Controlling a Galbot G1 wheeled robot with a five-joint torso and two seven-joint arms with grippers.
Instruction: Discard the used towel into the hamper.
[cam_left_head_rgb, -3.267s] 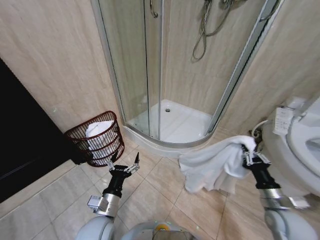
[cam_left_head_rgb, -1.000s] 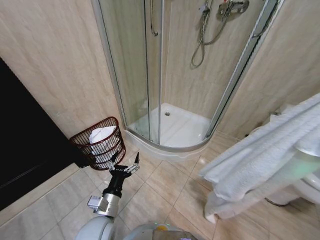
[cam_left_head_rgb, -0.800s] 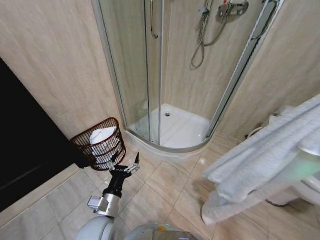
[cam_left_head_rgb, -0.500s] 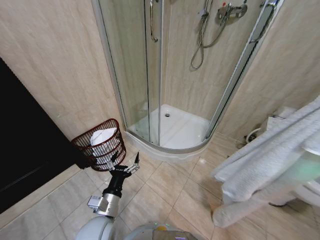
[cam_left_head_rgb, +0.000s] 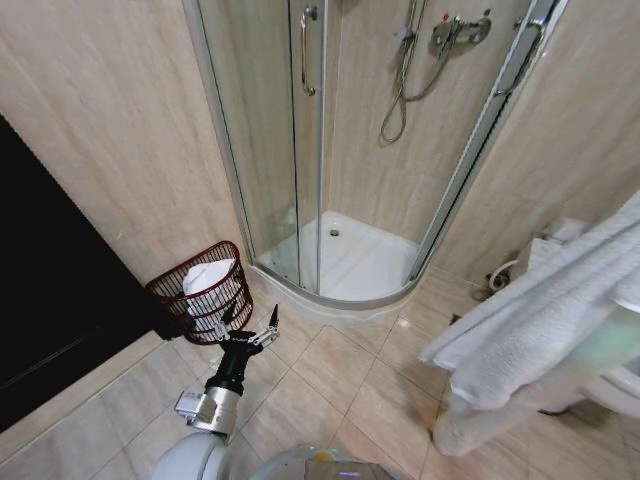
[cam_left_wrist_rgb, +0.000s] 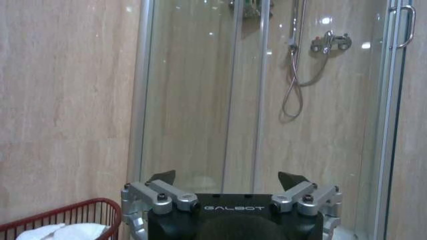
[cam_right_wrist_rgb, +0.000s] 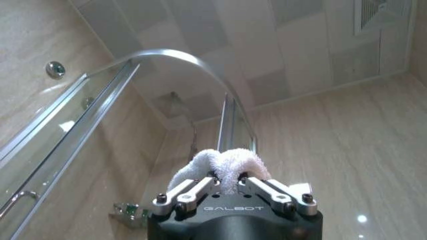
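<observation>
Both grippers read "GALBOT"; right gripper (cam_right_wrist_rgb: 227, 181) pinches towel (cam_left_head_rgb: 540, 330).

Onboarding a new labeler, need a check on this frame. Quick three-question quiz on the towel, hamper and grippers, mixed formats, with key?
1. True or false: the right gripper is shut on the white towel.
2. Multiple choice: where does the hamper stand? A) inside the shower stall B) on the floor by the wall, left of the shower stall C) beside the toilet
3. Fill in: the left gripper is ____ and holds nothing.

Key: 1 true; 2 B; 3 open
</observation>
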